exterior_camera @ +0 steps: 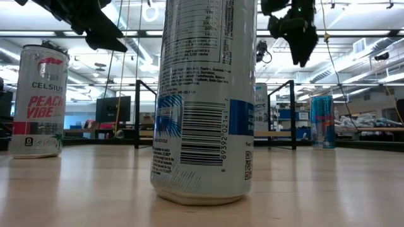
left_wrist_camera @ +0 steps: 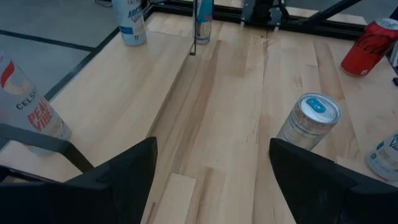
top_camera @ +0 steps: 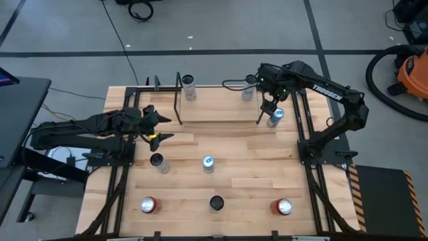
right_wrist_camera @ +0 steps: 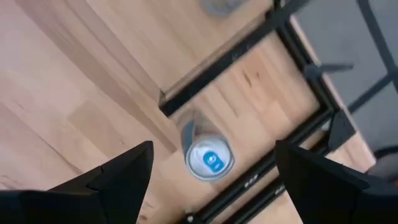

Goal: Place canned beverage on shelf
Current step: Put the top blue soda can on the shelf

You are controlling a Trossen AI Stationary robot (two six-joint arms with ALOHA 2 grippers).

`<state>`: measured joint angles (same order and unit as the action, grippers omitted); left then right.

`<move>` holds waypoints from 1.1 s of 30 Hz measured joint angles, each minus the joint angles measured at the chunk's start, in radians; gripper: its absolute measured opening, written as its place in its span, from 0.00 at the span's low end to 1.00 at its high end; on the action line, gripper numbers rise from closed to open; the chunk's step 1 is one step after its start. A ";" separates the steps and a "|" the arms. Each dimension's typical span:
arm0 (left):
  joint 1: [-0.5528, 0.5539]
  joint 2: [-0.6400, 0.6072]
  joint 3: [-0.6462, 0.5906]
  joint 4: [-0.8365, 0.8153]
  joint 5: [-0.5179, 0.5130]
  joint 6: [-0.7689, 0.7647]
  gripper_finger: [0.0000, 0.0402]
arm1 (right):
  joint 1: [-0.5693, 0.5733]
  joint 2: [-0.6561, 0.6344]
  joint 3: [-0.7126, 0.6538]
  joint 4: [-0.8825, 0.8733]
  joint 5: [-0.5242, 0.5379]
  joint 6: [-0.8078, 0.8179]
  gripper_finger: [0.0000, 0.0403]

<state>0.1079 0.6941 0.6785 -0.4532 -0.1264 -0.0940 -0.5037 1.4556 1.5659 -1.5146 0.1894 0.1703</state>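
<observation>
So the right gripper (top_camera: 270, 107) is up in the upper right of the high view, hanging right over a blue-topped can (top_camera: 275, 118) that stands just off the right end of the shelf (top_camera: 217, 107). Its jaws are spread wide with nothing between them; in the right wrist view that same can (right_wrist_camera: 208, 155) sits below, in the gap between the two fingers, next to a black frame rod.

The shelf itself is at the top middle of the wooden surface (top_camera: 247, 174), with a can (top_camera: 189, 88) by its upper left corner and another one (top_camera: 248, 93) by the upper right.

The left gripper (top_camera: 160, 127) waits at the left side of the frame, jaws apart and empty too.

The rest of the cans are scattered lower down: a dark-topped one (top_camera: 158, 162), a blue-topped one (top_camera: 208, 163) in the middle, two red ones (top_camera: 148, 205) (top_camera: 283, 207) near the bottom corners, and a black one (top_camera: 217, 203) between them.
</observation>
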 joint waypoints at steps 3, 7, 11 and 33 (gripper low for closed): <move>0.000 0.000 0.000 0.000 0.000 0.000 0.78 | 0.000 -0.012 -0.047 -0.002 -0.002 0.044 0.85; 0.000 0.000 0.000 0.000 0.000 0.002 0.78 | 0.000 -0.056 -0.113 -0.007 0.006 0.116 0.85; 0.000 0.000 0.000 0.000 0.000 0.002 0.78 | 0.000 -0.112 -0.193 0.006 0.028 0.167 0.85; 0.000 0.000 0.000 0.001 0.000 0.002 0.78 | -0.014 -0.217 -0.462 0.247 0.057 0.202 0.85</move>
<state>0.1078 0.6939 0.6785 -0.4522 -0.1265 -0.0925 -0.5176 1.2385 1.1035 -1.2675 0.2463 0.3721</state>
